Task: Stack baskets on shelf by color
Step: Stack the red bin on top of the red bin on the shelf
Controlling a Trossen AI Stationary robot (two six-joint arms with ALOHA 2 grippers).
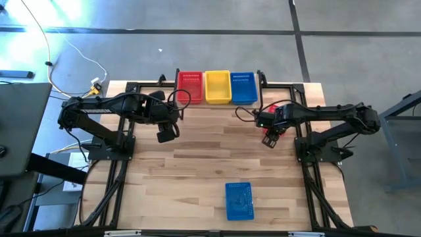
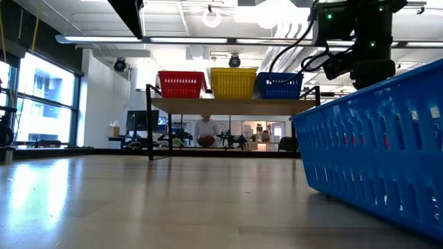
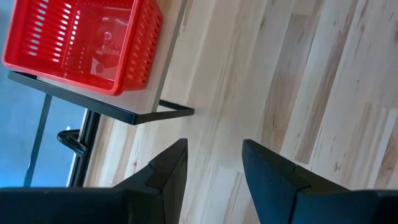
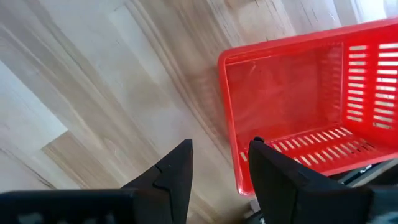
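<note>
Hovering with fingers spread and empty, the right end effector [image 4: 217, 165] sits over a loose red basket [image 4: 298, 106] beside the bench's right edge, positioned for a rim grasp. Its arm reaches inward from the right-edge base, forearm nearly level. The left end effector [image 3: 214, 165], also released and empty, waits near the shelf [image 1: 217, 103] at the far edge, where red, yellow and blue stacks stand. A blue basket [image 1: 239, 200] lies near the front edge.

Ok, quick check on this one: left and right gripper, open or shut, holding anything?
Left gripper: open, holding nothing, above bare tabletop near the shelf.
Right gripper: open, holding nothing, beside a red basket on the table.
</note>
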